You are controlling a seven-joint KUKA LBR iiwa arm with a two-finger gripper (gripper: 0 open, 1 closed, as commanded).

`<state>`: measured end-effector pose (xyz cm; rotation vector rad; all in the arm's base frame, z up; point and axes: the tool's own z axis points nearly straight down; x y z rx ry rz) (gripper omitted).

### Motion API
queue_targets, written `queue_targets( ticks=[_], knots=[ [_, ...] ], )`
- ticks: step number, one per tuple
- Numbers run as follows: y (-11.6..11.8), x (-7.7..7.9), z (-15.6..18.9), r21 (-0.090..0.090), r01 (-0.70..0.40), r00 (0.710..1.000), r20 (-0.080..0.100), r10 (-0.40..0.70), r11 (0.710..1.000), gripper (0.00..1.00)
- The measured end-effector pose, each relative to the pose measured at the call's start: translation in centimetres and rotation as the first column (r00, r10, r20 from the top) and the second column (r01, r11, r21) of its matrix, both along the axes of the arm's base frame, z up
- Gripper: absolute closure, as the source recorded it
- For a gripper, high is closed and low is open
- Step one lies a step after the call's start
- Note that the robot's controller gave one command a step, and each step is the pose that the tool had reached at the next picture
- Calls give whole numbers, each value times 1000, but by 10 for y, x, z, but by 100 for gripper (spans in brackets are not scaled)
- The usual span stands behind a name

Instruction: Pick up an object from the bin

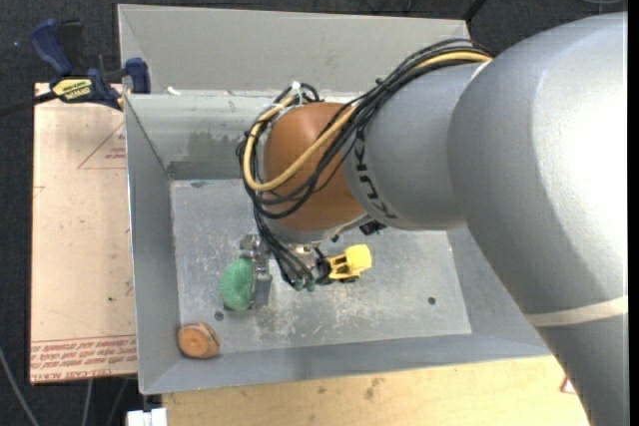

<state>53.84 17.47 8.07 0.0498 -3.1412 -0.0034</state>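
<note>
My gripper [263, 288] reaches down to the bin floor in the front-left part, under the arm's orange cover. A green rounded lump [236, 287] lies right against its left side, touching it. On the other side of the gripper, a small yellow and black toy vehicle [349, 262] sits on the floor, partly hidden by the wrist. Whether anything is gripped is hidden from this angle.
A brown round wooden disc [198, 341] lies in the front-left corner of the bin, close to the front wall. The big grey arm covers the right side and back of the bin. Bare scratched floor shows at the front right.
</note>
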Motion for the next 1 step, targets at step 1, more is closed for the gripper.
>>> queue_targets(
  ticks=[1],
  knots=[
    [9, 5, 32, 0, -51, 999, 6, 51, 999, 100]
  ],
)
